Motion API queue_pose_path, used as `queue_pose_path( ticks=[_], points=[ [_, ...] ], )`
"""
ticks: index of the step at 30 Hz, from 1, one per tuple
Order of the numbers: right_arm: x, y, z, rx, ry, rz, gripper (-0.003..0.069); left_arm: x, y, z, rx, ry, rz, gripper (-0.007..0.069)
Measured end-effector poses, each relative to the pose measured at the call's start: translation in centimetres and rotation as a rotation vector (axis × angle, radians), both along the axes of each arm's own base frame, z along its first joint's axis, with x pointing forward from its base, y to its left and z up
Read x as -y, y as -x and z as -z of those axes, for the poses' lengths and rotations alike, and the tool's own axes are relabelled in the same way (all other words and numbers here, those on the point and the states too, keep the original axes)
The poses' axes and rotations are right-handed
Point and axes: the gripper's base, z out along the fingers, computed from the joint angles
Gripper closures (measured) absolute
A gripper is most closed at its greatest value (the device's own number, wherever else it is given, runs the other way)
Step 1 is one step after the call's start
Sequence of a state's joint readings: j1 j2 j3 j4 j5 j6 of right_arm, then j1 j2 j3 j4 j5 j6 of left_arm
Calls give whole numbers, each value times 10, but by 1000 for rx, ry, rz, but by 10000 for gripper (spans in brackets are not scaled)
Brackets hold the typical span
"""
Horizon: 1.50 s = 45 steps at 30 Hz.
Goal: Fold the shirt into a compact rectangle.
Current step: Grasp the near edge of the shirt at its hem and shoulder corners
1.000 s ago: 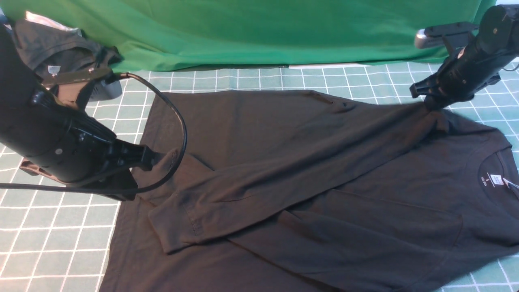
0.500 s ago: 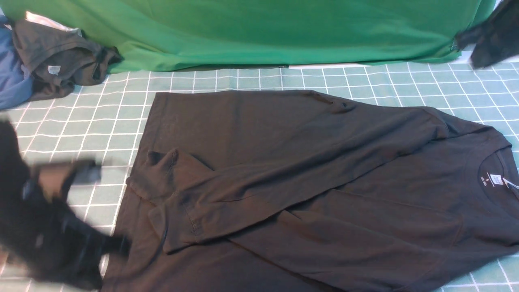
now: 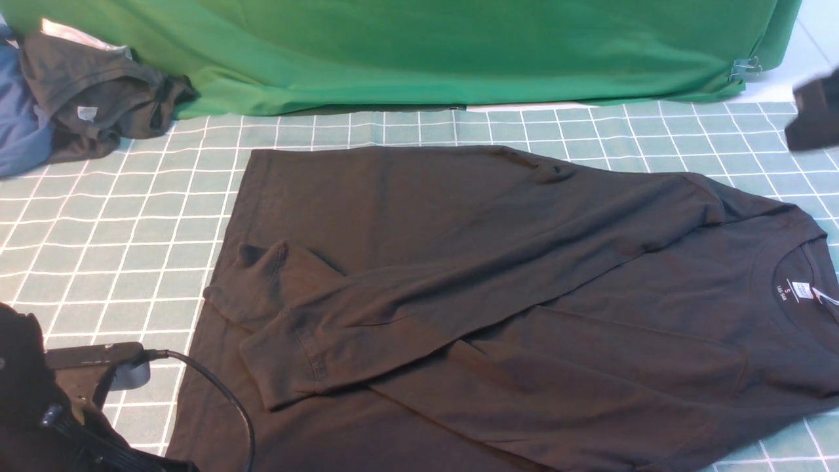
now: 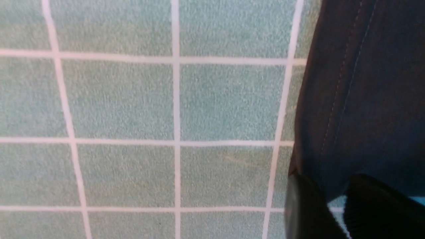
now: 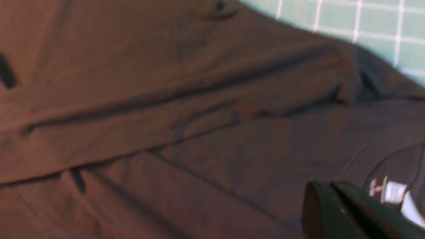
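Observation:
The black long-sleeved shirt (image 3: 498,275) lies flat on the checked cloth with its collar and white neck label (image 3: 801,289) at the right. Both sleeves are folded across the body, their cuffs (image 3: 282,367) at the left. The chest print does not show. My left arm (image 3: 39,419) is at the near left corner. In the left wrist view my left gripper (image 4: 332,196) stands open with a narrow gap, right at the shirt's stitched hem (image 4: 345,86), holding nothing. My right gripper (image 5: 327,187) is shut and empty, hovering above the shirt near the label (image 5: 391,192); it shows blurred at the front view's right edge (image 3: 816,118).
A dark grey garment (image 3: 98,92) and a blue garment (image 3: 19,124) are heaped at the far left corner. A green backdrop cloth (image 3: 419,46) runs along the back, clipped at the right (image 3: 744,65). The teal checked tablecloth (image 3: 118,249) lies around the shirt.
Both grippers have let go of the sleeve. The left arm has drawn back to the near left corner and the right arm out to the far right edge. The shirt lies still.

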<state>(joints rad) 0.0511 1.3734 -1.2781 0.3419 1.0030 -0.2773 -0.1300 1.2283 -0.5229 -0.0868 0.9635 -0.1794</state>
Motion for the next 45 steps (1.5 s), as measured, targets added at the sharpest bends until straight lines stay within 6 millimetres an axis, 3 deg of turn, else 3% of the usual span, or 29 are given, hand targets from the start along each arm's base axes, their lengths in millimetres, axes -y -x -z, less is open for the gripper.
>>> queue_pose_path(
  ticks=[1,6,10,13,15,17,21,24,27,33,39,45],
  points=[
    [0,6,6,-10,1,-1,635,0,-1,0,11,-2,5,350],
    [1,13,15,-23,5,-8,635,2,-4,3,14,23,43,142],
    [0,12,15,-15,0,-7,635,4,-8,15,-54,28,52,83],
    [0,12,15,-14,1,-7,635,5,-13,26,-99,22,52,80],
    [0,12,15,-12,2,-10,635,5,-15,30,-105,20,57,95],
    [0,12,15,-7,10,-21,635,4,-17,34,-121,11,74,157],
    [0,12,14,-4,11,-24,635,3,-18,35,-132,1,83,330],
    [0,12,14,-3,13,-27,635,6,-19,34,-126,34,101,523],
    [0,12,14,-2,14,-29,635,8,-21,29,-142,53,108,601],
    [0,14,15,-18,21,-45,635,4,-25,-6,-70,8,109,620],
    [0,23,20,-111,52,-115,635,-14,-8,-34,1,-137,35,621],
    [-7,36,26,-194,85,-223,632,-30,-2,-42,20,-137,-92,621]
  ],
)
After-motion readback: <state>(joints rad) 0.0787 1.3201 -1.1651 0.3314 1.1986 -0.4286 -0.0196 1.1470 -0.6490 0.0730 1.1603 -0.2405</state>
